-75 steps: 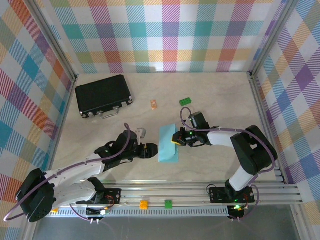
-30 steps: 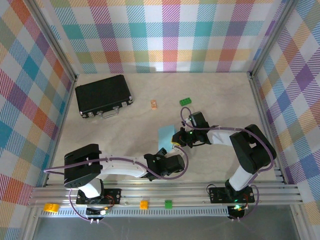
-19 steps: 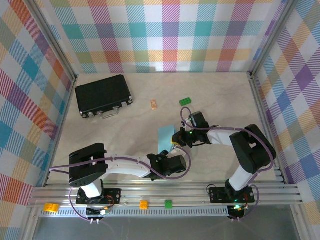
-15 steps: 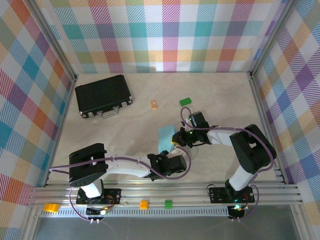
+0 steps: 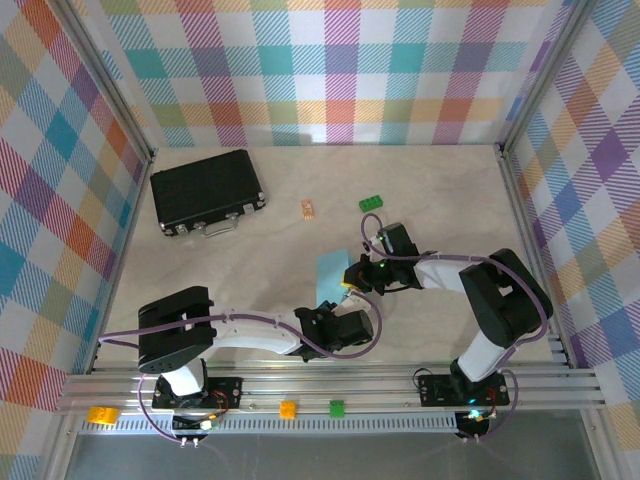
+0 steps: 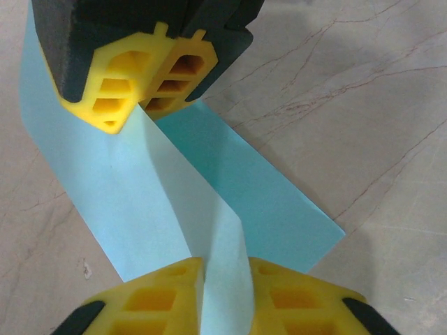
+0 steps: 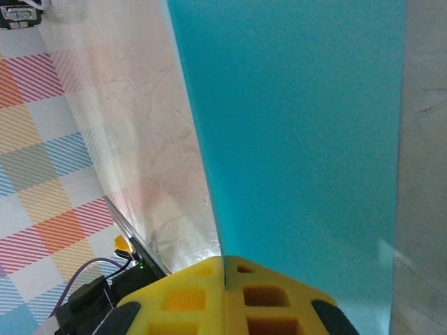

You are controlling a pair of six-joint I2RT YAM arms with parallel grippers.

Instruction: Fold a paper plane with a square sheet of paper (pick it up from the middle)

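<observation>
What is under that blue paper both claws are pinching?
The marbled table shows right up to the edges of the square sheet of paper; whatever lies beneath its flat part is covered.

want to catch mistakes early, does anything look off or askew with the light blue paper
The thin light blue paper sheet is not lying flat: one strip stands up as a ridge between the right gripper, which pinches it, and the left gripper. No tear shows; that fits mid-fold.
</observation>
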